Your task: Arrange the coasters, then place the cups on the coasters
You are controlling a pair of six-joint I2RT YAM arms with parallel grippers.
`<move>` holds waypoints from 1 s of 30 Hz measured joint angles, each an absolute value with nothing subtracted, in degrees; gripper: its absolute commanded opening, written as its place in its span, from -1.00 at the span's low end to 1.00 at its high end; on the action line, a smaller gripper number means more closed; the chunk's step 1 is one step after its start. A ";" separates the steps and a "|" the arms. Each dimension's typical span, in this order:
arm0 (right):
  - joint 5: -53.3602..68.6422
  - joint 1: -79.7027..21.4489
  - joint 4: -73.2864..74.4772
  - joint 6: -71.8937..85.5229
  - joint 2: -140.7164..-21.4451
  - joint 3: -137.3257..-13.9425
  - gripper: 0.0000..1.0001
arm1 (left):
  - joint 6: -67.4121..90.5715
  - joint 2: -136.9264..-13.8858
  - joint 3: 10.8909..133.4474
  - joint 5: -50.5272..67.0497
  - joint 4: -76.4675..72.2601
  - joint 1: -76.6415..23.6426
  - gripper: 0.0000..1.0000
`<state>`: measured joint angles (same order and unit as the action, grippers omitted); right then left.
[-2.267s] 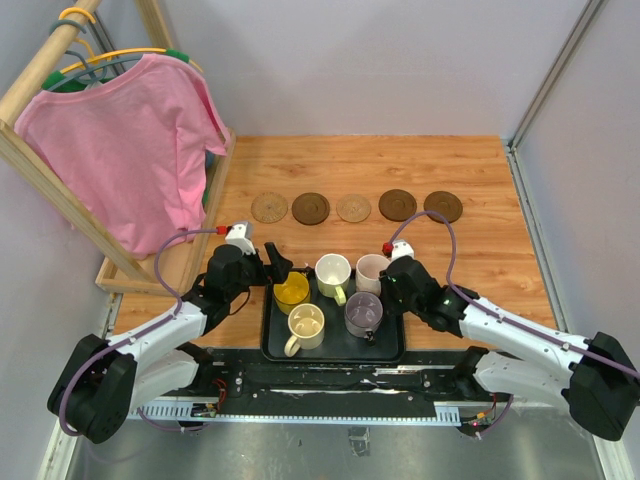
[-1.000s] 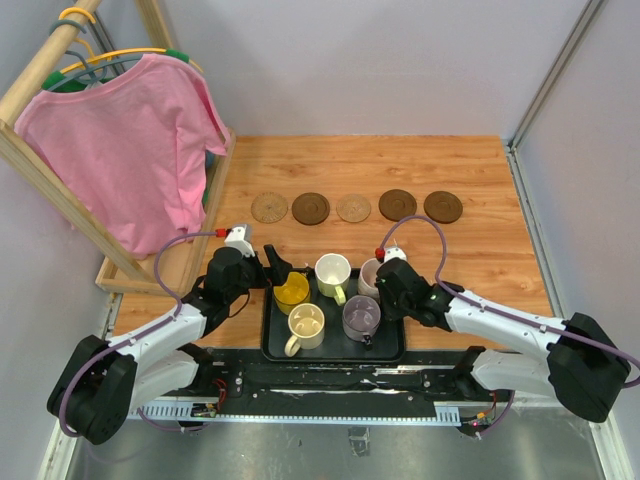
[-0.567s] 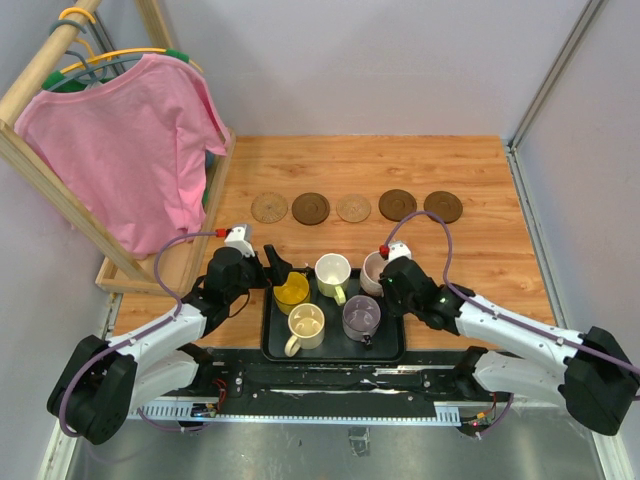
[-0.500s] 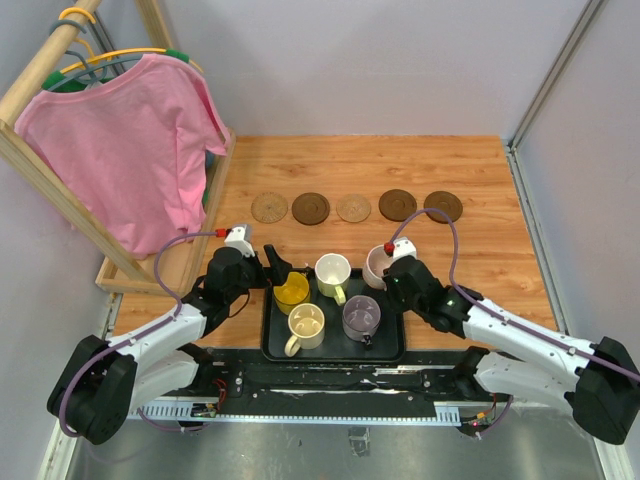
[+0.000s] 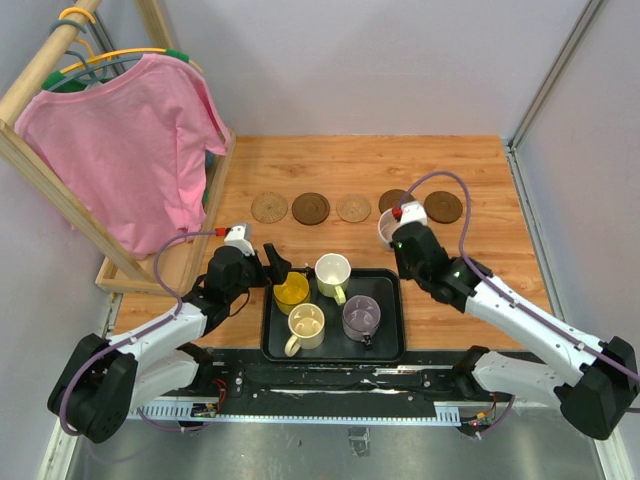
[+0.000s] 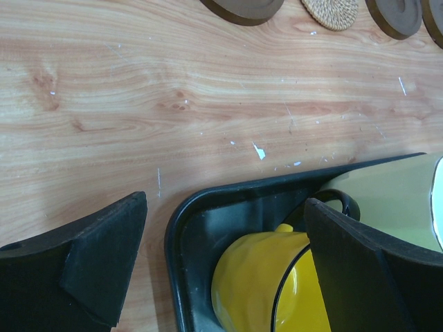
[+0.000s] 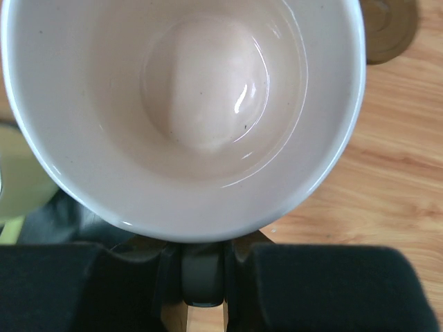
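Pink cup (image 7: 187, 104) pinched, right end effector (image 7: 202, 275); left end effector (image 6: 225, 206) agape astride tray (image 6: 172, 242) edge.

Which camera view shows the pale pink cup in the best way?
The right wrist view: the pale pink cup fills it, empty inside, its handle pinched by the right gripper. The top external view shows it small, partly hidden by that gripper. The left wrist view does not show it.

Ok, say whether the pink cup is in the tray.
Out: the right gripper holds the pink cup over the table, beyond the tray.
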<state>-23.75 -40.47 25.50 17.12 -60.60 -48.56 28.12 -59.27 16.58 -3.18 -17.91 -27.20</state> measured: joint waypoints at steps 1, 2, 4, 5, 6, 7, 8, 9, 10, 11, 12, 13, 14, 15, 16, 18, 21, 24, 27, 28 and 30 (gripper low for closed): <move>-23.33 -38.09 25.47 16.58 -61.47 -50.15 -0.98 | 27.92 -59.79 17.23 -3.38 -17.89 -27.20 0.99; -22.96 -35.97 25.45 16.19 -62.33 -51.53 -0.98 | 27.79 -60.27 17.78 -3.55 -17.89 -27.20 0.99; -21.76 -31.07 25.36 15.49 -64.79 -54.24 -0.98 | 27.38 -61.39 19.27 -4.08 -17.85 -27.20 0.99; -20.93 -28.86 25.19 15.14 -66.11 -55.29 -0.98 | 27.24 -61.91 19.97 -4.27 -17.80 -27.20 0.99; -20.08 -26.96 25.10 14.96 -67.48 -56.14 -0.98 | 27.20 -62.57 20.86 -4.51 -17.78 -27.20 0.99; -18.92 -24.62 25.06 14.79 -69.25 -57.23 -0.98 | 27.11 -63.07 21.56 -4.73 -17.78 -27.20 0.99; -18.04 -22.90 24.88 14.68 -70.87 -57.95 -0.99 | 27.03 -63.70 22.52 -4.99 -17.67 -27.20 0.99; -17.04 -20.88 24.73 14.61 -72.75 -58.78 -0.99 | 26.96 -64.34 23.35 -5.30 -17.61 -27.20 0.99; -15.94 -18.98 24.75 14.50 -74.85 -59.83 -0.98 | 26.83 -64.95 24.27 -5.54 -17.43 -27.20 0.99; -15.35 -17.76 24.71 14.46 -76.42 -60.58 -0.99 | 26.74 -65.60 25.21 -5.82 -17.39 -27.20 0.99; -14.39 -16.12 24.75 14.39 -78.41 -61.65 -0.99 | 26.57 -66.22 26.06 -6.13 -17.32 -27.20 0.99; -13.37 -14.61 24.67 14.31 -80.38 -62.74 -0.99 | 26.35 -67.02 27.22 -6.61 -17.23 -27.20 0.99; -12.62 -13.52 24.51 14.26 -81.80 -63.55 -0.99 | 26.11 -67.90 28.29 -7.01 -17.23 -27.20 0.99; -11.84 -12.34 24.25 14.24 -83.18 -64.29 -0.99 | 25.91 -68.82 29.36 -7.35 -17.23 -27.20 0.99; -11.05 -11.16 24.05 14.24 -84.53 -65.08 -0.98 | 25.78 -69.78 30.37 -7.68 -17.21 -27.20 0.99; -9.76 -9.21 23.64 14.22 -86.96 -66.63 -0.99 | 25.69 -71.68 32.25 -7.88 -17.17 -26.89 0.99; -8.40 -7.18 23.00 14.17 -90.30 -68.79 -0.99 | 25.76 -74.24 34.33 -7.49 -17.28 -25.36 0.99; -7.27 -5.76 22.44 14.06 -94.26 -71.70 -0.98 | 25.76 -76.34 35.59 -6.76 -17.34 -22.83 0.99; -6.94 -5.23 22.06 13.78 -97.56 -73.82 -0.99 | 25.61 -78.06 36.86 -6.70 -17.23 -21.39 0.99; -6.79 -5.10 21.98 13.61 -98.54 -74.37 -0.99 | 25.54 -78.37 37.17 -6.66 -17.23 -21.26 0.99; -6.52 -4.91 21.56 13.34 -99.81 -74.61 -0.98 | 25.50 -78.85 37.76 -6.37 -17.32 -21.17 0.99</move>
